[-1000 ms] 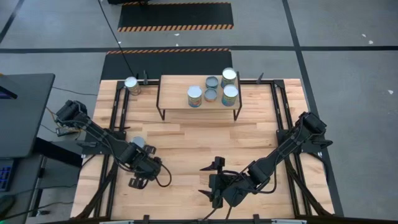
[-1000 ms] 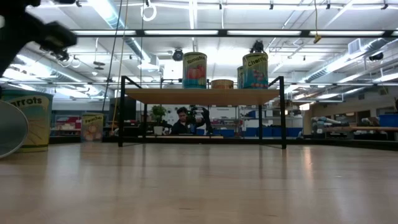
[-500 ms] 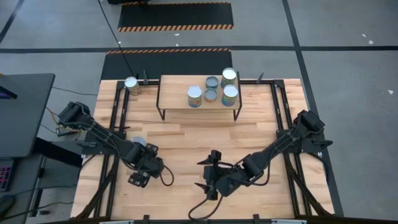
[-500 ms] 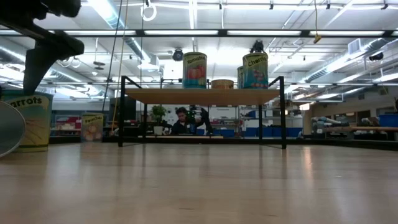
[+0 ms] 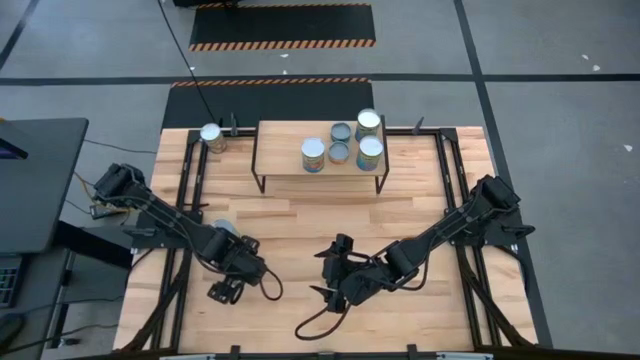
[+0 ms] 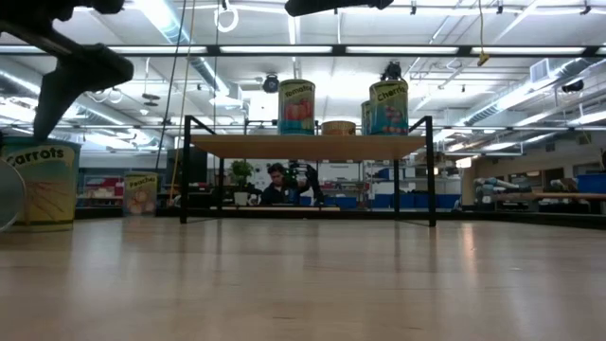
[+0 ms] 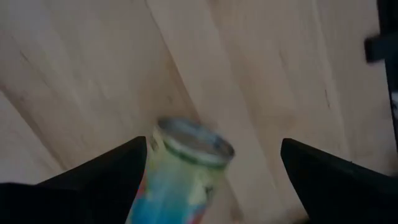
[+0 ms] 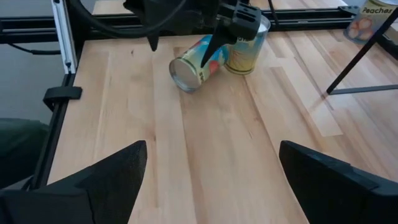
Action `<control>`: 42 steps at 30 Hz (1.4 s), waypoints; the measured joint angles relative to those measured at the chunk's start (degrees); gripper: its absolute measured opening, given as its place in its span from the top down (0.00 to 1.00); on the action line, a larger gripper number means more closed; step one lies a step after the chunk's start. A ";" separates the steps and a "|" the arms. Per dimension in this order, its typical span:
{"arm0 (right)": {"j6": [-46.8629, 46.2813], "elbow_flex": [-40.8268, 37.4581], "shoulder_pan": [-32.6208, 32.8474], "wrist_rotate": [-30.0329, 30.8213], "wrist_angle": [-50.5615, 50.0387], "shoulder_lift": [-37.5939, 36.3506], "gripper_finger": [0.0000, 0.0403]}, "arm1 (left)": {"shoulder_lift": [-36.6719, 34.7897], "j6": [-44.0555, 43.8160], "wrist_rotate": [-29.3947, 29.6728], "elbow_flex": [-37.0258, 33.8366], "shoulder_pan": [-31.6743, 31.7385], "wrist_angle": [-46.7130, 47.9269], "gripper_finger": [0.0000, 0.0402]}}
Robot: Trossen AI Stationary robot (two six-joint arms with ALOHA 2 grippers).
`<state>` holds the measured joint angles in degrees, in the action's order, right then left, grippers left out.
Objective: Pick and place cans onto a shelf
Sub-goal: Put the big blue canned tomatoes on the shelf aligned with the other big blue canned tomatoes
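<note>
1. Cans: the far-left one, a peaches can (image 6: 40, 185), stands upright on the table (image 5: 300, 225) near the back left corner, left of the shelf (image 5: 285, 160).
2. Tipped can (image 8: 194, 62) lies on its side at front left, long axis flat along the boards, silver end facing my right wrist camera. It touches an upright yellow can (image 8: 245, 46) just behind it.
3. My left gripper (image 7: 211, 171) hangs over the tipped can with fingers spread wide, one on each side, not clamping it. In the left wrist view the can's rim (image 7: 194, 143) sits between the fingers, nearer one of them.
4. My right gripper (image 5: 330, 275) is at front centre, to the right of that pair and apart from them, fingers open, holding nothing.
5. Shelf at back centre carries five upright cans: one silver-topped (image 5: 314, 153) toward the left, two smaller grey-topped (image 5: 340, 152) in the middle, two silver-topped (image 5: 370, 148) on the right.
</note>
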<state>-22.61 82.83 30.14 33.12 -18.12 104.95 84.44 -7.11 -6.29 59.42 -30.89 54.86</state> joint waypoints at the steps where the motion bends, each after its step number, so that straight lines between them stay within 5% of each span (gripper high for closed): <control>1: 0.00 0.00 0.02 0.00 0.02 0.00 0.07 | 0.00 -0.02 0.38 0.00 -0.02 -1.17 0.06; 7: -0.35 0.00 0.04 -0.02 -0.01 0.00 0.07 | -0.07 -0.06 -0.30 0.00 -0.50 -7.78 0.06; 22: -1.77 0.00 0.43 -0.04 -0.05 0.00 0.07 | 3.53 -7.74 -7.23 -0.07 -1.06 -4.84 0.06; 34: -1.88 0.00 0.26 -0.04 -0.71 0.00 0.07 | 0.81 -3.59 13.83 -0.07 -7.01 -1.33 0.06; 42: -1.90 0.00 0.02 -0.02 -0.75 0.00 0.07 | 0.83 -3.59 15.11 -0.04 -7.61 -2.35 0.19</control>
<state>-24.51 82.83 30.15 33.10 -18.87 104.95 85.27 -10.70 8.82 59.37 -38.50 52.52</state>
